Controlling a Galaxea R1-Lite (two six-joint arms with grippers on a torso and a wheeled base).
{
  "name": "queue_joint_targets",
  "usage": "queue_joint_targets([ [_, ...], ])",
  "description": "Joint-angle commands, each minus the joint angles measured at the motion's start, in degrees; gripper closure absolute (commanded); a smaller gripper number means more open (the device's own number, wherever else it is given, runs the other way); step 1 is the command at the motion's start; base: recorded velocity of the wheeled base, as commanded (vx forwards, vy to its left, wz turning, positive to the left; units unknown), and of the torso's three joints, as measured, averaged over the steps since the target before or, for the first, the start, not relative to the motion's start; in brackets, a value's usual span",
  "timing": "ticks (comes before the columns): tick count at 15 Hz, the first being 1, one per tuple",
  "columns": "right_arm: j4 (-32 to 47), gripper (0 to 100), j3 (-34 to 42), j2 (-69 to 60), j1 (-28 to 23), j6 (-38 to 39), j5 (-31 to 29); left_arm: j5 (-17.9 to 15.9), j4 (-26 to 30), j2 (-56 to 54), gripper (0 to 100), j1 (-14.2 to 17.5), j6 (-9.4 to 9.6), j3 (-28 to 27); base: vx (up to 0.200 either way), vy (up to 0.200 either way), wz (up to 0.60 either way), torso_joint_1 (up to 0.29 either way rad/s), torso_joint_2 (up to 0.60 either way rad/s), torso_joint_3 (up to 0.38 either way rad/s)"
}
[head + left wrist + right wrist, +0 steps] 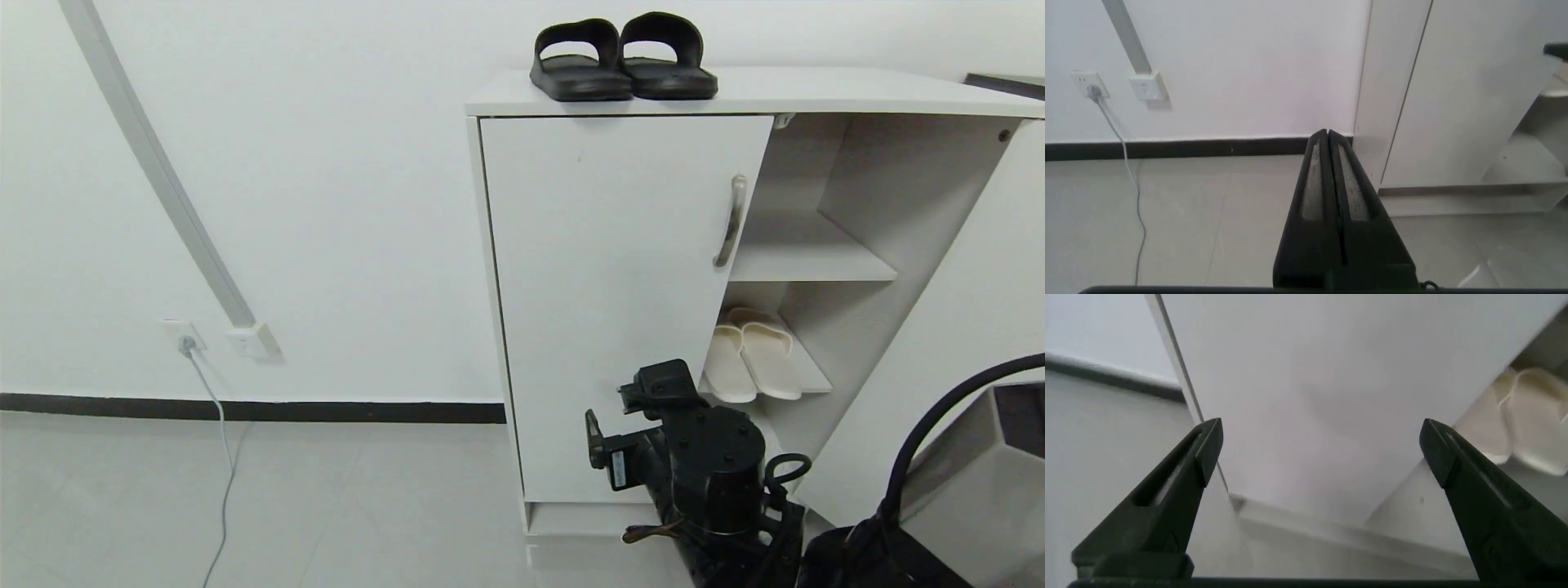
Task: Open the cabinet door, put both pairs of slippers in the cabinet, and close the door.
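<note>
A pair of black slippers [624, 61] stands on top of the white cabinet [816, 86]. The cabinet's left door [612, 310] is closed, with a metal handle [731, 220], and its right door [939, 367] is swung open. A cream pair of slippers [751, 359] [1527, 416] lies on the lower shelf inside. My right arm [694, 449] sits low in front of the closed door. The right gripper [1320, 429] is open and empty, facing that door's lower part. My left gripper [1327, 135] is shut on nothing, pointing at the floor left of the cabinet [1454, 90].
The upper shelf [808, 261] inside is bare. A wall socket [186, 336] with a grey cable hanging to the floor is at the left, under a slanting grey conduit [147, 155]. A grey box-like object [980, 482] stands at the lower right. Bare tiled floor [245, 506] lies left of the cabinet.
</note>
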Motion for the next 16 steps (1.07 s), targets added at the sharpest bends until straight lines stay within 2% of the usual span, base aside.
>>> queue_joint_targets([
  [1, -0.32, 0, -0.03, 0.24, 0.01, 0.0, -0.05, 0.02, -0.09, 0.05, 100, 0.04, 0.0, -0.02, 0.0, 0.0, 0.0, 0.032, -0.41, -0.378],
  [8, -0.41, 0, 0.32, 0.24, 0.01, -0.09, -0.05, 0.02, -0.09, 0.05, 100, -0.05, 0.0, -0.02, 0.0, 0.0, 0.0, 0.071, -0.5, -0.365],
  [16, -0.5, 0, 0.58, 0.24, 0.1, -0.44, -0.05, 0.02, -0.09, 0.05, 100, 0.04, 0.0, -0.02, 0.0, 0.0, 0.0, 0.153, -0.48, -0.326],
])
